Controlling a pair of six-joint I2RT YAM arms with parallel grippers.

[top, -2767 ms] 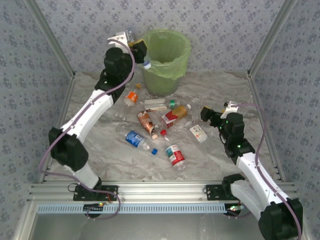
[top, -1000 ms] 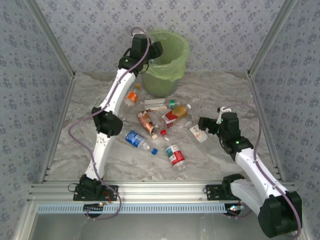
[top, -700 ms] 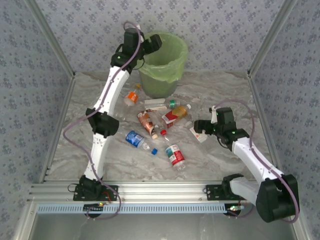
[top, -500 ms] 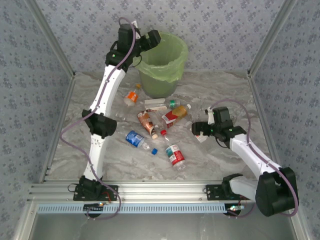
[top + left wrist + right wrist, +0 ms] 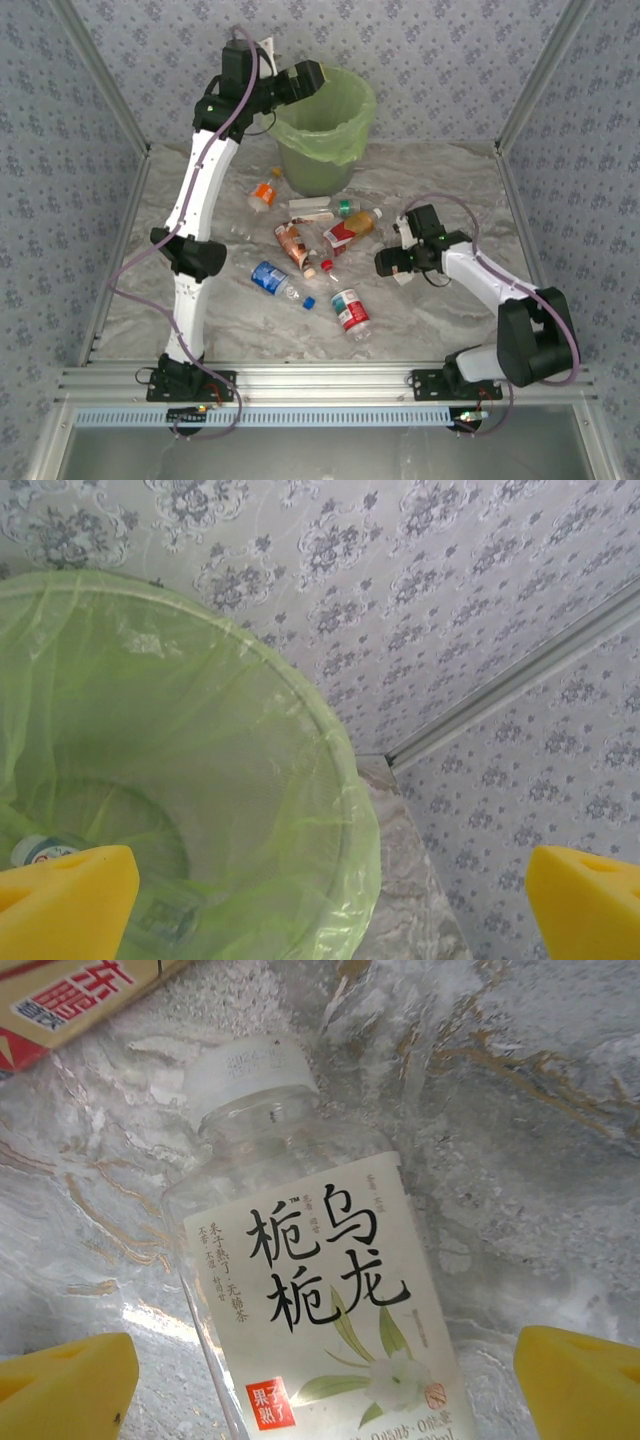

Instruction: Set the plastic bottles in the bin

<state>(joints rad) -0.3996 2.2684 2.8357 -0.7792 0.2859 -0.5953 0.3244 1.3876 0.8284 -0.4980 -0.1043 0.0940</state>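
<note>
The left jaws are hanging wide open and empty above the bin (image 5: 335, 755). The right jaws are standing wide open either side of a white-labelled bottle (image 5: 330, 1310) lying on the desk (image 5: 530, 1110).

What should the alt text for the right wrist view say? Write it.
A clear plastic bottle with a white cap and a pale label in Chinese characters lies on the marbled table, between the yellow fingertips of the open right claw. A yellow-and-red label edges in at top left.
</note>
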